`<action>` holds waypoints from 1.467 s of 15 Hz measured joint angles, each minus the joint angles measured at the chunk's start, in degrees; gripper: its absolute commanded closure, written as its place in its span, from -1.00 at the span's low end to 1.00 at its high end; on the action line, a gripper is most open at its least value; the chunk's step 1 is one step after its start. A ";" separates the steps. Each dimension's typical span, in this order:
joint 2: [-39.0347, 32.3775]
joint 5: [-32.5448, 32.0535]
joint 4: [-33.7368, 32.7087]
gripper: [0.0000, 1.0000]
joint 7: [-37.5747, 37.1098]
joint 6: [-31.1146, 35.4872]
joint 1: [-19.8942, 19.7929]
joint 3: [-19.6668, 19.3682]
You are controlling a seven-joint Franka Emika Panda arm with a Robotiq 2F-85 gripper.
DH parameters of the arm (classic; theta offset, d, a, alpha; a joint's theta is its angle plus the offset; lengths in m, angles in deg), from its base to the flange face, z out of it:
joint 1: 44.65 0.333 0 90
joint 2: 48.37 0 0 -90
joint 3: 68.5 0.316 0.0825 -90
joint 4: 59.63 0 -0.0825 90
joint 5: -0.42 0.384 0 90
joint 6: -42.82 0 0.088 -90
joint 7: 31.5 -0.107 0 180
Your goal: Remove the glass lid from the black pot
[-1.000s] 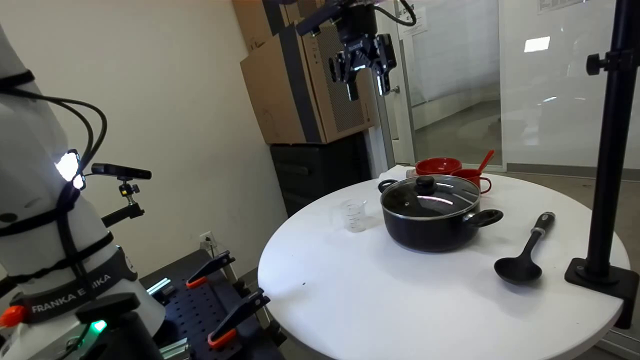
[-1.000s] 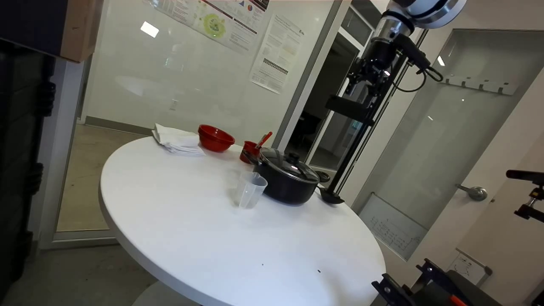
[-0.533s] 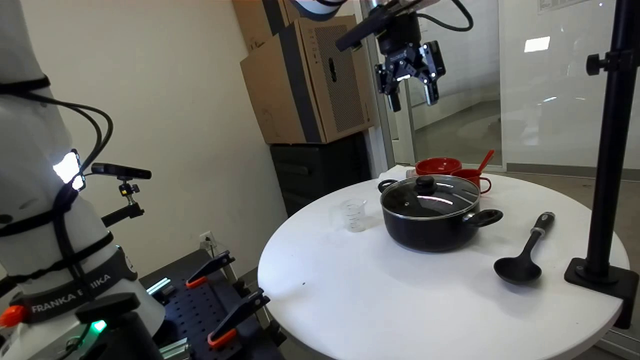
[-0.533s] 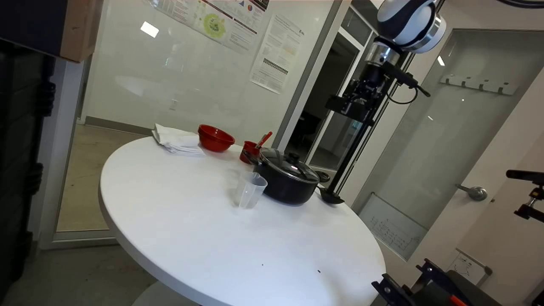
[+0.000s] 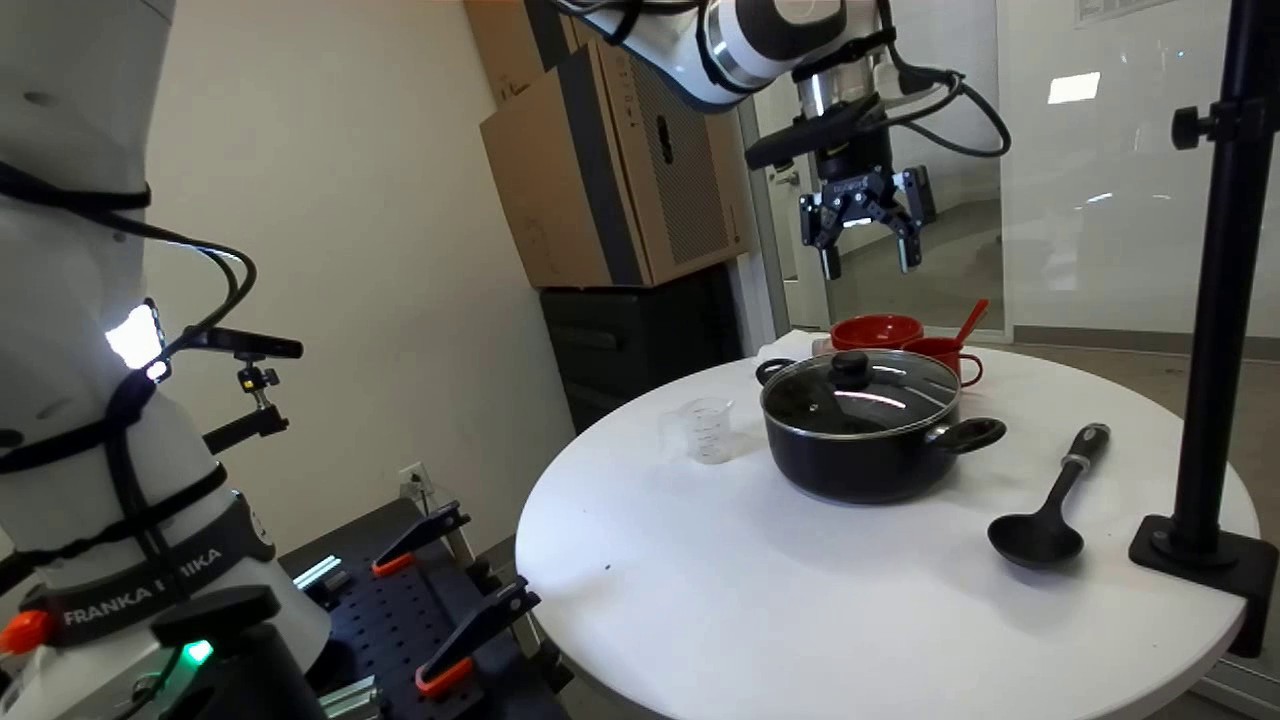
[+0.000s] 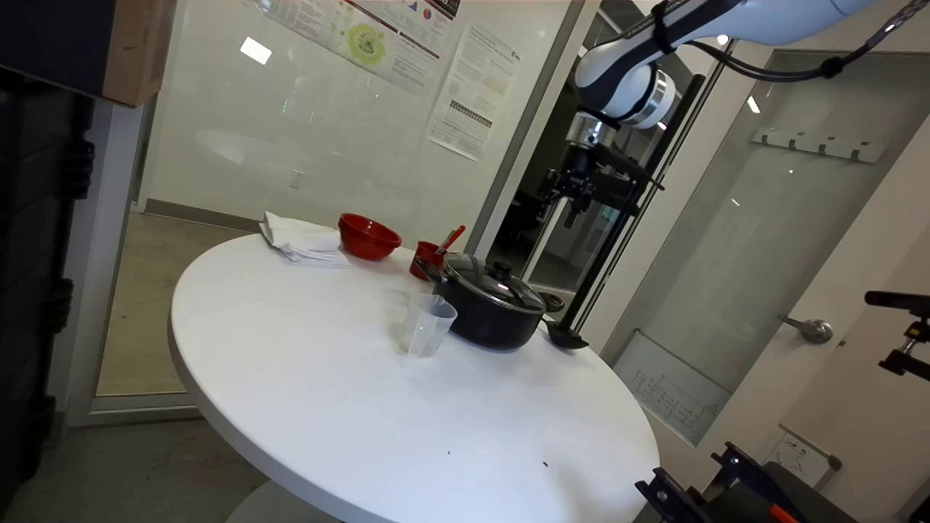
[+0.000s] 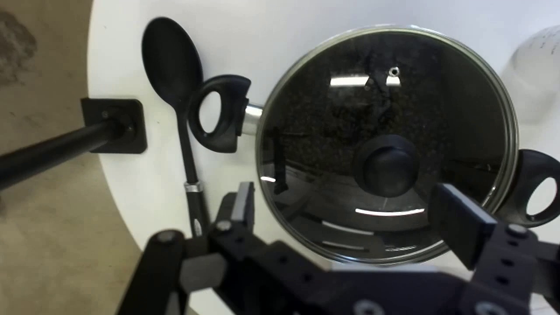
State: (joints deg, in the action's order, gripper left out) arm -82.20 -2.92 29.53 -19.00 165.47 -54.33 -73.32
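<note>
And there hangs the black two-fingered gripper (image 5: 870,262), wide and empty, above the round clear glass lid (image 7: 376,118) seated on the wide round black pot (image 5: 865,468), where an off-centre descent could clip the dark rounded knob (image 7: 390,171) and knock the lid askew.

Shines like smooth glass across the lid (image 7: 387,142), rimmed in metal. Looks like matt plastic on the ladle (image 7: 174,74), translucent plastic on the measuring cup (image 6: 430,325).
</note>
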 measured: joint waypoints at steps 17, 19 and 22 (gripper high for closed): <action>-16.55 -2.39 -16.38 -0.75 4.71 -12.66 1.32 3.09; -16.99 -2.57 -16.39 -0.37 5.20 -13.14 1.28 3.08; -17.29 -2.68 -16.39 0.11 5.94 -13.71 1.32 3.09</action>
State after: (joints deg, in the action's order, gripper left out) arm -99.49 -5.60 13.14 -13.06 151.76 -53.01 -70.23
